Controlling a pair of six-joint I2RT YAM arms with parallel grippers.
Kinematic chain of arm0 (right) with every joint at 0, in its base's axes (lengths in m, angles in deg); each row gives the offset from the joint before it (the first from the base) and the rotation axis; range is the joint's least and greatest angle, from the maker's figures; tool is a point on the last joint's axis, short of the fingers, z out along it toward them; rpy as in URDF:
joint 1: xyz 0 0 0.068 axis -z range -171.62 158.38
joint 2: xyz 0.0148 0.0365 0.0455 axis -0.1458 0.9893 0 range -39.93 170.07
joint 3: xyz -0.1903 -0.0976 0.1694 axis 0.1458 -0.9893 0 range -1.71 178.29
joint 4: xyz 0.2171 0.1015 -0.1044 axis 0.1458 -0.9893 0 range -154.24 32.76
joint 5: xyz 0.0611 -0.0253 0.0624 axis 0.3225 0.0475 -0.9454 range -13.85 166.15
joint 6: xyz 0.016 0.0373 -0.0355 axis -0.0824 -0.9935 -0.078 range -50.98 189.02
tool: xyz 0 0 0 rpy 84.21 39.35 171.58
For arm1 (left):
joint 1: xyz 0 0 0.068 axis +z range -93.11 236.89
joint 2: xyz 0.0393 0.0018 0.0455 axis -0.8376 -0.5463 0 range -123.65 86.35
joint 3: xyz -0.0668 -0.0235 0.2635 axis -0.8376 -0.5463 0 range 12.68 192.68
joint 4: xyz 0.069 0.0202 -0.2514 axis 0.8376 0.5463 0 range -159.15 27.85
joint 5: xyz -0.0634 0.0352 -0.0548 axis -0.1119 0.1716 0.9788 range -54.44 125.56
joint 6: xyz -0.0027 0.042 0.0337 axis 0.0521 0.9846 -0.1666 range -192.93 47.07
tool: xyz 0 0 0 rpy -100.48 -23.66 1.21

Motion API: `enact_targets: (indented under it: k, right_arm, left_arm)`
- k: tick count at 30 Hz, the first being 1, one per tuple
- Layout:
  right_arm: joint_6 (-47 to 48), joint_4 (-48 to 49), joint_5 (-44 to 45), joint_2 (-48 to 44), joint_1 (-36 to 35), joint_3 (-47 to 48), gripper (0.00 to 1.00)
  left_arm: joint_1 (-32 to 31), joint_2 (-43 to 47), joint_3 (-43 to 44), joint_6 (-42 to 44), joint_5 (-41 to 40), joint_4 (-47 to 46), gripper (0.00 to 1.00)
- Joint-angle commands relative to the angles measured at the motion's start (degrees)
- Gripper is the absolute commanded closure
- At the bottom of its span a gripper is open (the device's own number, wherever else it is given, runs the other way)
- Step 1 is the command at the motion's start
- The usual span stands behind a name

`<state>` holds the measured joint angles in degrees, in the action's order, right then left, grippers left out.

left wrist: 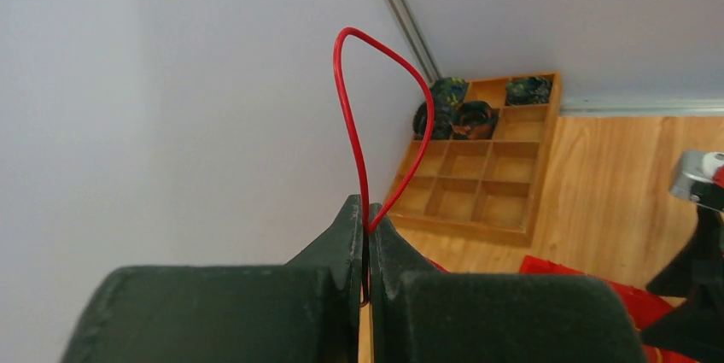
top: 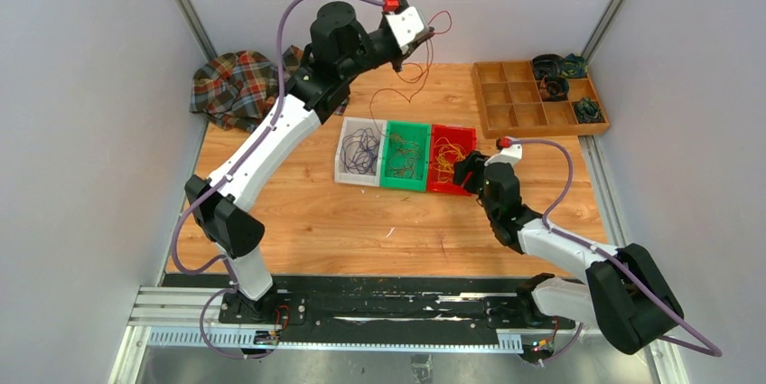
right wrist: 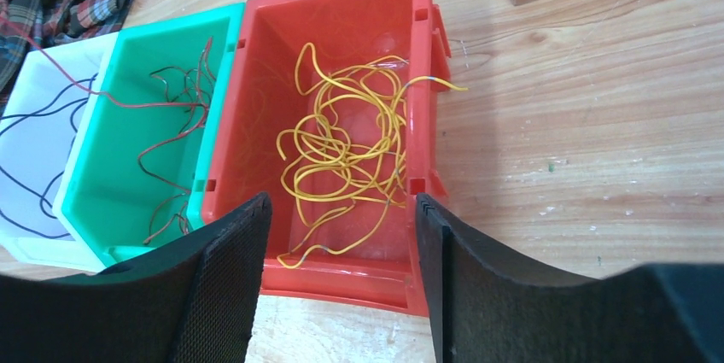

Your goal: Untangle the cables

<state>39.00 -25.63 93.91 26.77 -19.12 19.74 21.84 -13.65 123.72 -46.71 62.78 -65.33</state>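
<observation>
My left gripper [left wrist: 367, 209] is clenched on a red cable [left wrist: 432, 111], raised high. The cable trails down toward me into the green bin [right wrist: 111, 175]. My right gripper [right wrist: 341, 205] gapes, empty, over yellow cables [right wrist: 341, 132].

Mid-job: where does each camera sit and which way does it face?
Top external: above, behind the bases, looking down on the table; left arm and right arm show.
Left wrist: raised, facing the wooden tray; shut fingers pinch a red cable.
Right wrist: low, looking into the red bin of yellow cables; open fingers.
Shared: the red bin, in all three.
</observation>
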Motion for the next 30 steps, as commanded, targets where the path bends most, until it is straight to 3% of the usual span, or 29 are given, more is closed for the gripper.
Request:
enact_targets:
  k: [1,13,24,30]
  right_arm:
    - [-0.43,3.89,-0.88,-0.33,0.35,-1.2,0.37]
    - [-1.06,6.81,-0.85,-0.16,0.37,-2.82,0.36]
    - [-1.19,7.58,-0.6,0.58,0.43,-3.0,0.36]
    - [-1.21,7.92,-0.55,1.13,0.44,-2.9,0.35]
  left_arm:
    - [-1.15,3.27,0.06,-3.51,-3.69,5.84,1.0]
    - [-1.47,4.52,-3.51,-12.56,-5.75,10.02,1.0]
    - [-2.08,7.11,-12.5,-12.8,-5.06,8.54,1.0]
    - [-3.16,4.65,-11.26,-20.28,-1.99,9.6,1.0]
